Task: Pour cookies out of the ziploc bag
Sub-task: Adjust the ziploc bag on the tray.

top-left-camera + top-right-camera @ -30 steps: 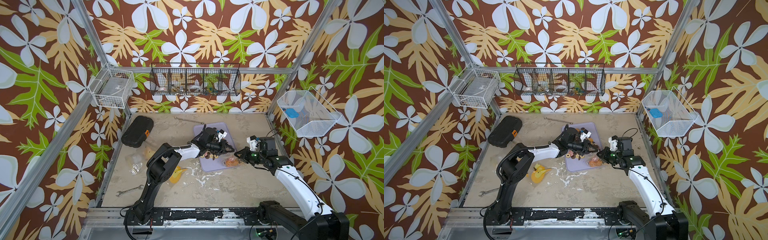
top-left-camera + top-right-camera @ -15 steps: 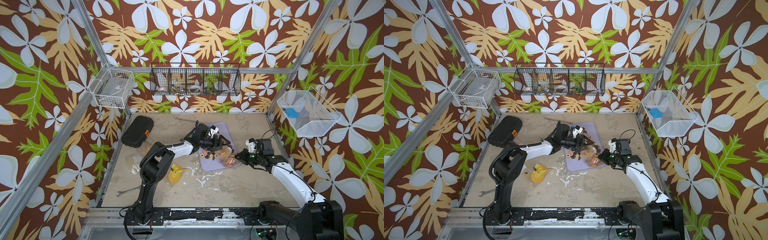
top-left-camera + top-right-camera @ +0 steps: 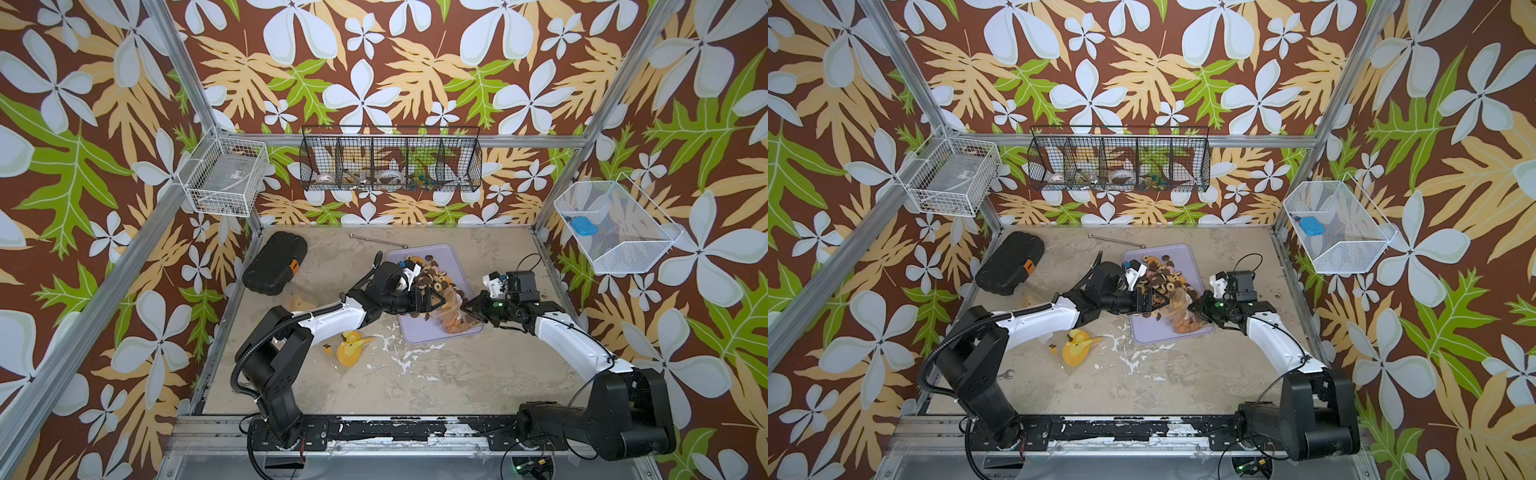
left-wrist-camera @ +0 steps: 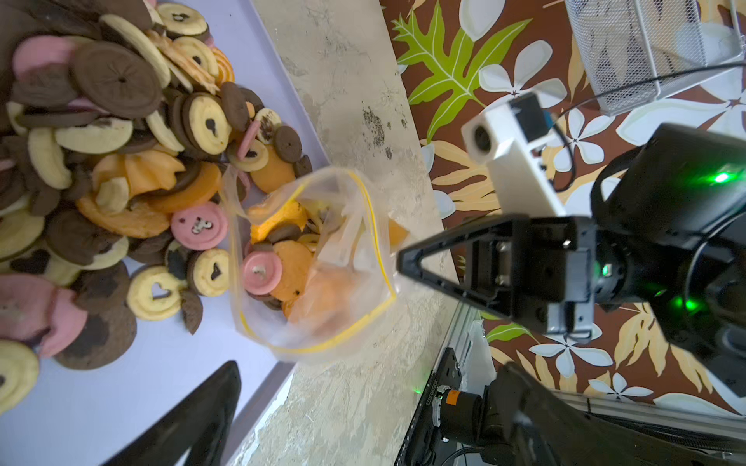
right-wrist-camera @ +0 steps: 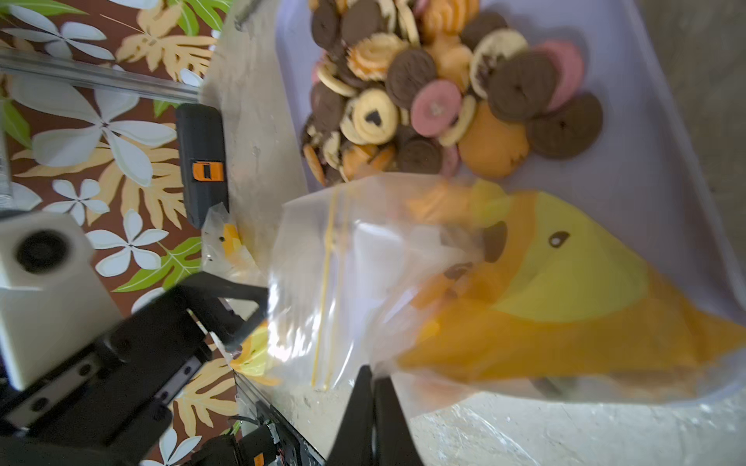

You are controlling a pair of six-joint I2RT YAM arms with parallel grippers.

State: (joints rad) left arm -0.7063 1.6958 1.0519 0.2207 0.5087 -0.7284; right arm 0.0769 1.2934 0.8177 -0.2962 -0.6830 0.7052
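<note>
1. In both top views a lilac tray [image 3: 417, 334] [image 3: 1148, 334] sits on the table [image 3: 415, 382], heaped with cookies [image 3: 428, 274] [image 3: 1163, 274] in brown, tan and pink. The bag [image 3: 451, 313] [image 3: 1183, 320] lies over the tray's near right corner, with a few cookies inside. The left gripper [image 3: 432, 301] [image 3: 1154, 300] hangs over the tray, jaws spread wide and holding nothing. The right gripper [image 3: 465, 309] [image 3: 1190, 309] is pinched onto the bag. On the back wall a wire basket [image 3: 390, 162] holds bits too small to name. A mesh basket [image 3: 623, 245] on the right wall holds a blue item [image 3: 582, 225].
2. Left wrist view: the bag [image 4: 315, 262] gapes toward the heap – pink, orange and brown cookies [image 4: 278, 266] sit in its mouth. The right gripper [image 4: 399, 262] touches its rim, closed to a point.
3. Right wrist view: the right gripper [image 5: 374, 383] is clamped on the bag's [image 5: 403, 282] clear film. Cookies [image 5: 444, 92] are piled on the tray [image 5: 646, 133] beyond. The left gripper [image 5: 250, 318] stands open just beside the bag.
</note>
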